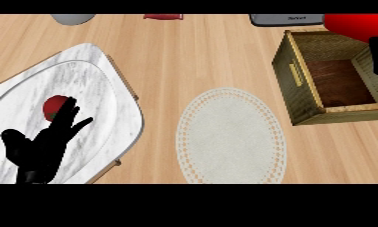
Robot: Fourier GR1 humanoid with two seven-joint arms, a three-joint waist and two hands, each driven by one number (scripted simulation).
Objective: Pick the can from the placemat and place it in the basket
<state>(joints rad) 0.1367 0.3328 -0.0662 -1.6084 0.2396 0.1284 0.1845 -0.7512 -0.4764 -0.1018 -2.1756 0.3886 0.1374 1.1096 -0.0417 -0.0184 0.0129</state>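
Your left hand (pixel 33 147) rests near left, fingers spread, empty. The red can (pixel 353 25) sits at the basket's (pixel 294 73) far-right corner. You cannot tell your right hand's (pixel 374 53) grip.

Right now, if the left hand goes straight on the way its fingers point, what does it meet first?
Probably the red fruit on the marble tray: the fingertips of the left hand overlap it in the view. The hand may be higher, though, and pass over it.
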